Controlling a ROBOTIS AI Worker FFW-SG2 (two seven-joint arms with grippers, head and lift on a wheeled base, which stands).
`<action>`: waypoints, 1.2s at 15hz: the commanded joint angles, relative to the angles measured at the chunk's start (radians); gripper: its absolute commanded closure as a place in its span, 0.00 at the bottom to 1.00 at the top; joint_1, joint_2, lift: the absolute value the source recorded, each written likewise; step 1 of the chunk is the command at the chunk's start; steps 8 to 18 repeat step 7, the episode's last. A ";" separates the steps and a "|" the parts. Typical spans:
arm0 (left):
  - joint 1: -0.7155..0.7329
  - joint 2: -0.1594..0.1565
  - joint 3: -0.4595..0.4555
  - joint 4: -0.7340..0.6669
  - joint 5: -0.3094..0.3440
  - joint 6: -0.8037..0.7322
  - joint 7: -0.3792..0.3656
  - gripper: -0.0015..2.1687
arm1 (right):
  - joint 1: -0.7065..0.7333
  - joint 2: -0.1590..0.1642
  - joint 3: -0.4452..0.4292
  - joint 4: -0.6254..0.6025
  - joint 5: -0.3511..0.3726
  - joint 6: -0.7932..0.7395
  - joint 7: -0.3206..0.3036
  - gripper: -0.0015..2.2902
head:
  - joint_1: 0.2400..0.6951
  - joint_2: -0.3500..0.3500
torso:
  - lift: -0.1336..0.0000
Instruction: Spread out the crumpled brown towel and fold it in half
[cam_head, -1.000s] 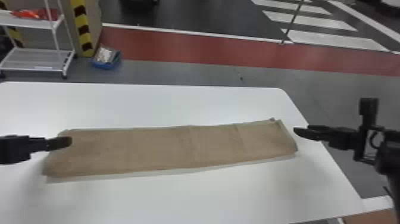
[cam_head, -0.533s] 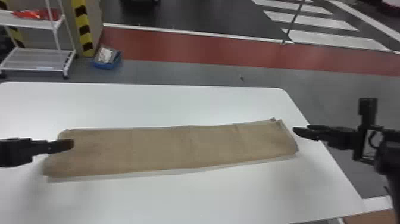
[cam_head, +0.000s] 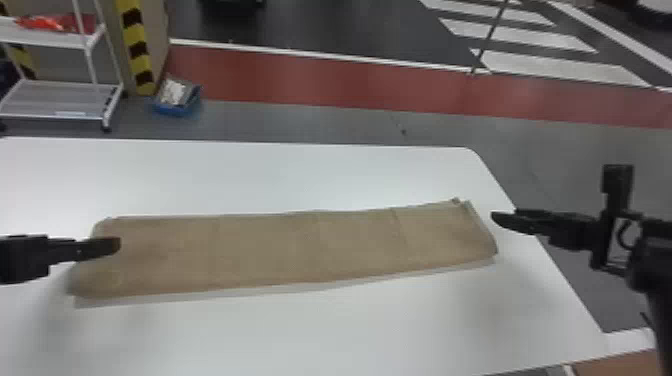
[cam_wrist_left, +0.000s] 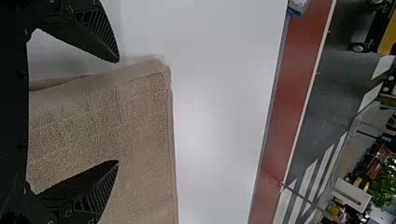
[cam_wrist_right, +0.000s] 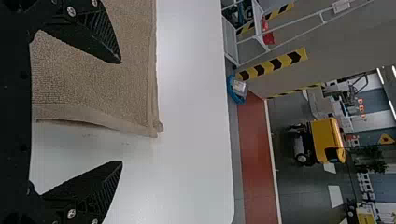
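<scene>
across the white table (cam_head: 320, 340) in front of me, the brown towel (cam_head: 300, 250) lies as a long, flat strip running left to right, its right end near the table's right edge. i see a few faint creases in it, and layered edges showing at its right end.

at the strip's left end i have my left gripper (cam_head: 120, 245), its tips over the cloth in the head view. the left wrist view shows me this gripper (cam_wrist_left: 117, 112) open — fingers wide apart, nothing pinched, one in front of the towel and the other past its end.

my right gripper (cam_head: 494, 218) is just beyond the towel's right end in the head view. in the right wrist view i find that gripper (cam_wrist_right: 121, 112) open too and empty, the towel's end edge lying in the gap between its spread fingers.

past the table i make out a white shelf rack (cam_head: 60, 100) with something red (cam_head: 55, 23) on its upper shelf, and a blue bin (cam_head: 175, 107) on the floor beside it — i can't tell what it holds.
</scene>
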 joint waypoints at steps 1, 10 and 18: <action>0.000 0.000 -0.001 0.000 -0.001 0.003 0.000 0.06 | 0.000 -0.001 0.000 0.000 0.000 0.005 0.000 0.06 | 1.00 0.17 | 0.10; 0.000 0.000 0.000 -0.001 -0.003 0.021 0.000 0.06 | -0.002 0.002 -0.002 0.000 -0.001 0.008 0.000 0.06 | 1.00 0.17 | 0.10; 0.000 0.000 0.000 -0.001 -0.003 0.021 0.000 0.06 | -0.002 0.002 -0.002 0.000 -0.001 0.008 0.000 0.06 | 1.00 0.17 | 0.10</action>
